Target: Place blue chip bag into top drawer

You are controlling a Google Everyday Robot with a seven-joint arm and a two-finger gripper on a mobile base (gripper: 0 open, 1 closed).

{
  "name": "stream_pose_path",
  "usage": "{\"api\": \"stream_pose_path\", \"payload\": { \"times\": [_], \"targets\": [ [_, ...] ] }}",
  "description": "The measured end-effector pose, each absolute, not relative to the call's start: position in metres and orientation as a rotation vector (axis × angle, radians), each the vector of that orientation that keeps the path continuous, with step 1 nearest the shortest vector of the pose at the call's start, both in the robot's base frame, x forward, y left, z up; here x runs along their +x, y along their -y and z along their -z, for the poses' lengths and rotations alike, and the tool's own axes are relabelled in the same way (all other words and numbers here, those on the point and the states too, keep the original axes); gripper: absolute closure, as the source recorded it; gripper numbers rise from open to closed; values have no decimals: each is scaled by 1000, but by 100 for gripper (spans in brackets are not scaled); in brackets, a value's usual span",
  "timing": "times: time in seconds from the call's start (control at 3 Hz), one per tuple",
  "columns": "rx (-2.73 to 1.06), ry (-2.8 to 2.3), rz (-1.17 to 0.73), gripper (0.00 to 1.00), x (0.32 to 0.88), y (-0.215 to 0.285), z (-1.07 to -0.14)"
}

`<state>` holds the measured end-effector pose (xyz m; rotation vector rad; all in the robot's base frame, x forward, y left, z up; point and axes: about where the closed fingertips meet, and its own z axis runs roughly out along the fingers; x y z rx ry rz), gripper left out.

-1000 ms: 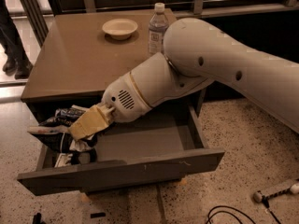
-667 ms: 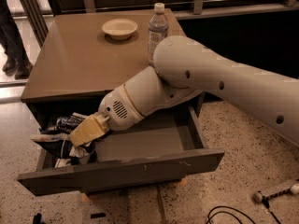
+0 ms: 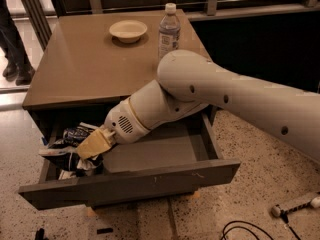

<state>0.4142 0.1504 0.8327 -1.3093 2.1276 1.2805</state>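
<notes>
Reaching arm [image 3: 210,91]: white; comes in from the right of the claw and slants down into the open drawer.
Claw [image 3: 92,145]: tan; sits low in the left end of the top drawer, against a heap of crumpled wrappers.
Claw state: shut; cannot tell whether it has hold of anything.
Blue chip bag [image 3: 75,134]: dark with white lettering; inside the drawer, just left of and behind the claw, and partly covered by it.
Top drawer [image 3: 150,181]: pulled out, with its flat front nearer the camera than the claw.
Other wrappers [image 3: 67,163]: dark and white; below and left of the claw.
Table [image 3: 80,69]: brown top, above and behind the claw.
Bowl [image 3: 128,30]: pale; on the table, well behind the claw.
Water bottle [image 3: 169,31]: upright on the table, behind and right of the claw, just beside the bowl.
</notes>
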Motion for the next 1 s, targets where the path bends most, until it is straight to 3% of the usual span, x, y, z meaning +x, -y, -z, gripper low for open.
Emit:
{"api": "stream_pose_path", "payload": {
  "times": [1.0],
  "targets": [
    [-1395, -2157, -1073, 100, 437, -86, -780]
  ]
}}
